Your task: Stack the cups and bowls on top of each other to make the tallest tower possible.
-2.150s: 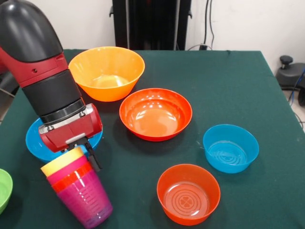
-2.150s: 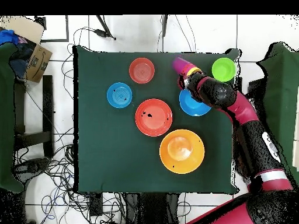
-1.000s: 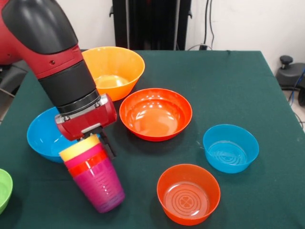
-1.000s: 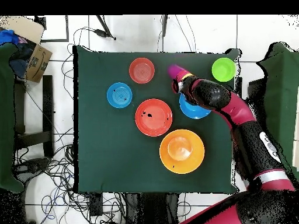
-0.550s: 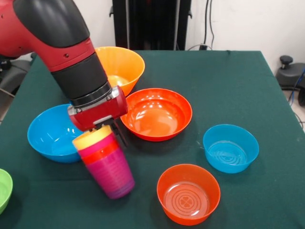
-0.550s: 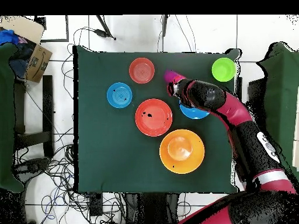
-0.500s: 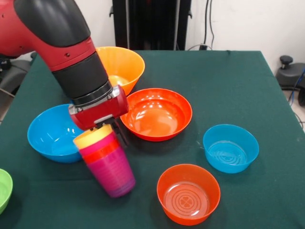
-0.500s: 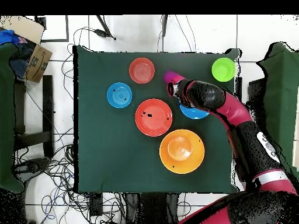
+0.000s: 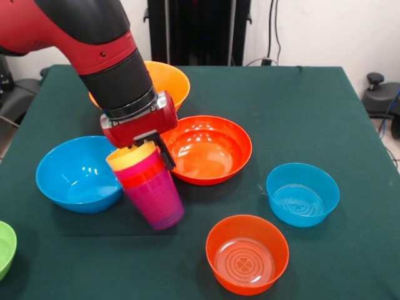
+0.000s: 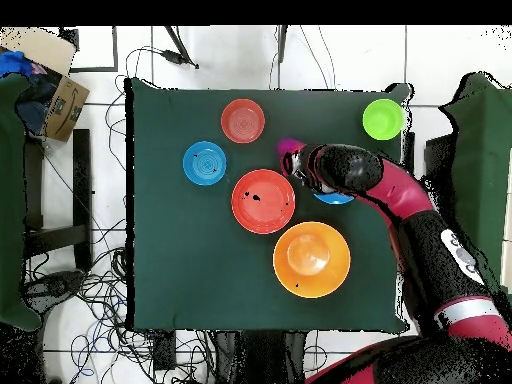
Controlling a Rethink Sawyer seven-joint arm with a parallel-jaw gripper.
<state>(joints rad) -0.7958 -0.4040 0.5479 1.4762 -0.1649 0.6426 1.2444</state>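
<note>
The tower [image 9: 152, 189] is a stack of cups nested in a purple one, with orange, crimson and yellow rims on top. It leans, its base low over the cloth between the large blue bowl [image 9: 72, 175] and the wide red-orange bowl [image 9: 209, 150]. My gripper [image 9: 149, 150] is shut on its yellow rim, one black finger [image 9: 166, 156] showing outside. From overhead only the purple tip of the tower [image 10: 289, 148] shows beside the gripper [image 10: 300, 160]. The large orange-yellow bowl [image 9: 165, 81] sits behind the arm.
A small blue bowl [image 9: 303, 194] and a small translucent orange bowl [image 9: 247, 253] stand at the front right. A small green bowl [image 9: 5, 247] is cut by the left edge. Overhead, the arm covers most of the large blue bowl [image 10: 330, 198].
The gripper has carried the leaning stack of cups to the right in the front view, away from the green bowl, past the large blue bowl, up to the red-orange bowl's rim.
</note>
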